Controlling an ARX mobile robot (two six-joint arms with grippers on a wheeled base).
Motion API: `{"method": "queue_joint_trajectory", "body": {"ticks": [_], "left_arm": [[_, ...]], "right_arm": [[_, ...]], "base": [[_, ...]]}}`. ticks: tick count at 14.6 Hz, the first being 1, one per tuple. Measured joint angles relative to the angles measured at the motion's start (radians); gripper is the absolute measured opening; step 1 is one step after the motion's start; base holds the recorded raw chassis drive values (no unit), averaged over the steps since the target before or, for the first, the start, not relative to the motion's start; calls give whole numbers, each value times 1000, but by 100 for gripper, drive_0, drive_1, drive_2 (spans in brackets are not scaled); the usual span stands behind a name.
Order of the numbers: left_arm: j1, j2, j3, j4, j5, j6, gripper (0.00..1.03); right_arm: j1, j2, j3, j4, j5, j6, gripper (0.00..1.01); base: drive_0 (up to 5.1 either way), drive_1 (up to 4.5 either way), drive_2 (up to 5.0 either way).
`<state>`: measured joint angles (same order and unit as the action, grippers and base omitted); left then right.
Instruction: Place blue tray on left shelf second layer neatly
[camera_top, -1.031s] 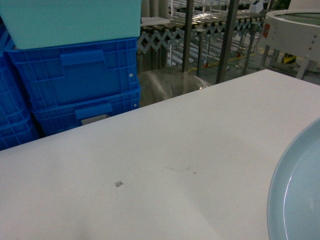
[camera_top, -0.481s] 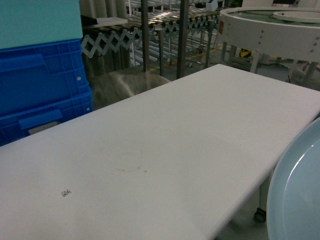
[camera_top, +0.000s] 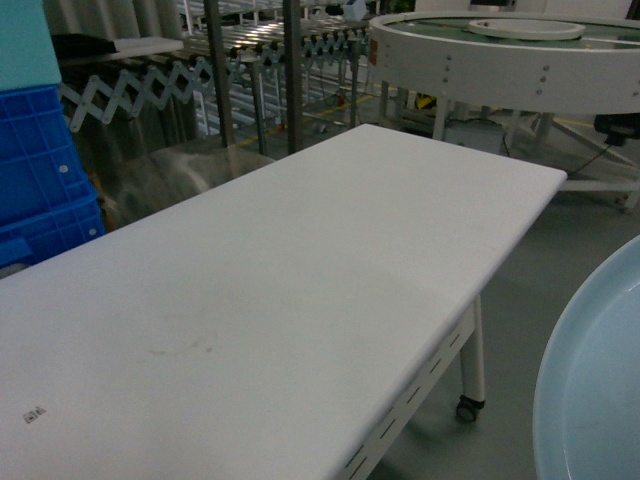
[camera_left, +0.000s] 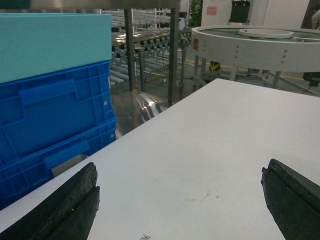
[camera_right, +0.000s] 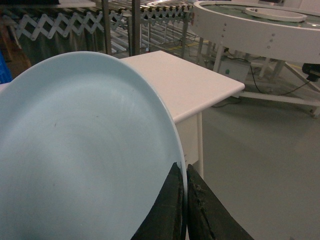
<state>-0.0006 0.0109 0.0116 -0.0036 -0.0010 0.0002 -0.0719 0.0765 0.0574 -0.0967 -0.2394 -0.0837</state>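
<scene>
Your right gripper (camera_right: 184, 200) pinches the rim of the pale sky-blue glossy plastic tray (camera_right: 85, 150), both fingers pressed against its edge at the lower centre of the right wrist frame. In the head view the tray (camera_top: 600, 390) fills the lower right corner, off the white rectangular tabletop (camera_top: 300, 270). Compared with half a second ago, the head view has turned, so the dark-blue ribbed plastic crates (camera_top: 40, 170) sit at its left edge, and the table's far corner and castor leg (camera_top: 470, 370) now show. Your left gripper (camera_left: 180, 205) hangs spread wide above the tabletop, holding nothing.
</scene>
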Motion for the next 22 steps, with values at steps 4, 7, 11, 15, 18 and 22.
{"method": "queue_joint_trajectory", "body": {"ticks": [4,7,11,15,18,22], "left_arm": [[0,0,0,0,0,0,98],[0,0,0,0,0,0,98],[0,0,0,0,0,0,98],[0,0,0,0,0,0,98],[0,0,0,0,0,0,98],[0,0,0,0,0,0,98]], "right_arm": [[0,0,0,0,0,0,2],[0,0,0,0,0,0,2],[0,0,0,0,0,0,2],[0,0,0,0,0,0,2],[0,0,0,0,0,0,2],[0,0,0,0,0,0,2]], "base": [[-158,-158,-158],[-155,-155,-155],[-161,-161,-161],[-160,-160,-160],[-160,-160,-160],[-161,-161,-161]]}}
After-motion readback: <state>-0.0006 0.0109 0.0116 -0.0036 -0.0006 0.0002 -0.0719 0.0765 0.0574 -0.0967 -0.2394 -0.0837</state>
